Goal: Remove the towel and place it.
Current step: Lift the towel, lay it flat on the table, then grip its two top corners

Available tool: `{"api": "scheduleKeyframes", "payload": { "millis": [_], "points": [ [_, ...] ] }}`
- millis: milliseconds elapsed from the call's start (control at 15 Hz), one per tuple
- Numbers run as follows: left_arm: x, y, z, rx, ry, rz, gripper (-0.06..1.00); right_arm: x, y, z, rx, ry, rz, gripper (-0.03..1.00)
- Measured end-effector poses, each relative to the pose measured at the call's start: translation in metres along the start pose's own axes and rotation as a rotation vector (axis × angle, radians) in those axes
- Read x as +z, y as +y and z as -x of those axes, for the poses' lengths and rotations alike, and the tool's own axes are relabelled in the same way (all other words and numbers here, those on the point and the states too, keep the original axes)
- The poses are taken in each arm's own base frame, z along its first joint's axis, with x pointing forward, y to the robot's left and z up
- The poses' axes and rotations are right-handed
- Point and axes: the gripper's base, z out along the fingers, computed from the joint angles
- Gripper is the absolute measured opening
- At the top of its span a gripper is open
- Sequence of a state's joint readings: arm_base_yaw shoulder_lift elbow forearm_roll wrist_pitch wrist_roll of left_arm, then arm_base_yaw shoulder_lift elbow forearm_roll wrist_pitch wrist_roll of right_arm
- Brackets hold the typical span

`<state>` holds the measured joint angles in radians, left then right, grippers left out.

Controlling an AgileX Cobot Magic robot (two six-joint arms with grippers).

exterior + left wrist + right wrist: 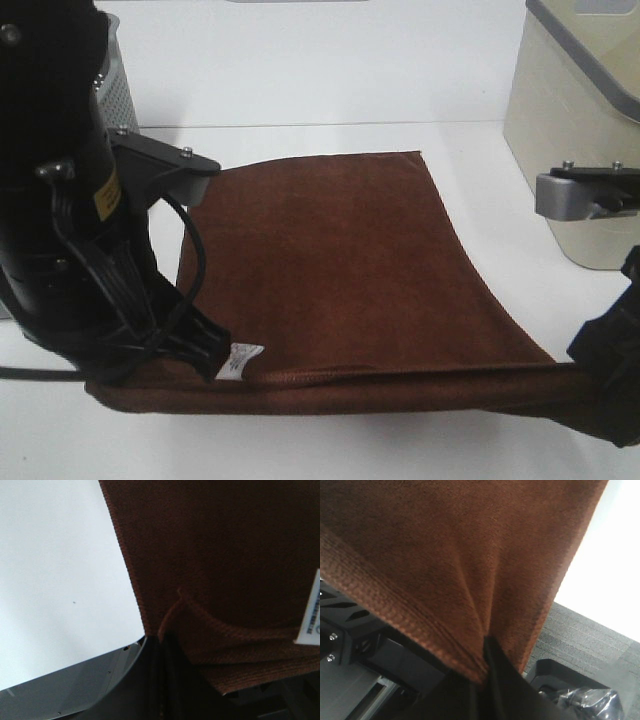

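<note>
- Two hands share the load. The left hand (159,639) has its fingers pressed together on one corner of the towel (340,260), and the cloth bunches into a small fold right at the pinch.
- The right hand (483,642) is clamped on the opposite corner of the same short edge, with creases fanning away from its grip.
- Between the hands that hemmed edge runs nearly straight and looks raised off the worktop (300,445). A small white tag (243,358) hangs from it just beside the left hand.
- Away from both hands the towel spreads out flat and open. Its far end appears to rest on the worktop, though I cannot tell exactly where it touches down.
- Progress, as I judge it: the towel is out in the open and firmly held, so the removing looks done or nearly so. The placing is left, which means lowering the held edge and letting go.
- Material: plush, dark brown, rectangular cloth with a corded, stitched hem. It is limp enough to drape and wrinkle, so it will sag if the hands come closer together.
- Beyond the right hand stands a smooth cream bin (575,120) with rounded corners.
- Beyond the left arm is a grey perforated metal container (118,95), only partly in view.
</note>
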<state>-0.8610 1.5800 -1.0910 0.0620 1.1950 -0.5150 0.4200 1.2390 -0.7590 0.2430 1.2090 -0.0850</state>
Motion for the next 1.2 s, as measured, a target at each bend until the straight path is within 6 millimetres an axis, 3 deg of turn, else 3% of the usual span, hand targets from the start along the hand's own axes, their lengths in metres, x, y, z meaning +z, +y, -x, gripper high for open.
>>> {"api": "scheduleKeyframes", "payload": {
  "millis": [533,667,733,933,1000,1067,1200],
  "points": [
    [0.002,-0.013,-0.01,0.015,0.043,-0.041,0.0,0.009,-0.001,-0.009,0.013,0.039,0.01,0.0],
    [0.002,-0.015,-0.012,0.012,0.056,-0.063,0.01,0.009,-0.001,-0.009,0.013,0.039,0.01,0.06],
    [0.002,-0.017,-0.013,0.023,0.067,-0.081,0.07,0.009,-0.001,-0.009,0.013,0.039,0.01,0.12],
    [0.001,-0.02,-0.015,0.04,0.092,-0.122,0.53,0.009,0.0,-0.009,0.017,0.038,0.019,0.6],
    [0.001,-0.02,-0.015,0.045,0.092,-0.123,0.6,0.009,0.0,-0.009,0.016,0.038,0.02,0.71],
    [0.001,-0.02,-0.015,0.045,0.092,-0.123,0.67,0.009,0.0,-0.009,0.016,0.038,0.02,0.74],
    [0.001,-0.018,-0.014,0.053,0.079,-0.096,0.71,0.009,-0.001,-0.007,0.011,0.017,0.017,0.78]
  ]
}}
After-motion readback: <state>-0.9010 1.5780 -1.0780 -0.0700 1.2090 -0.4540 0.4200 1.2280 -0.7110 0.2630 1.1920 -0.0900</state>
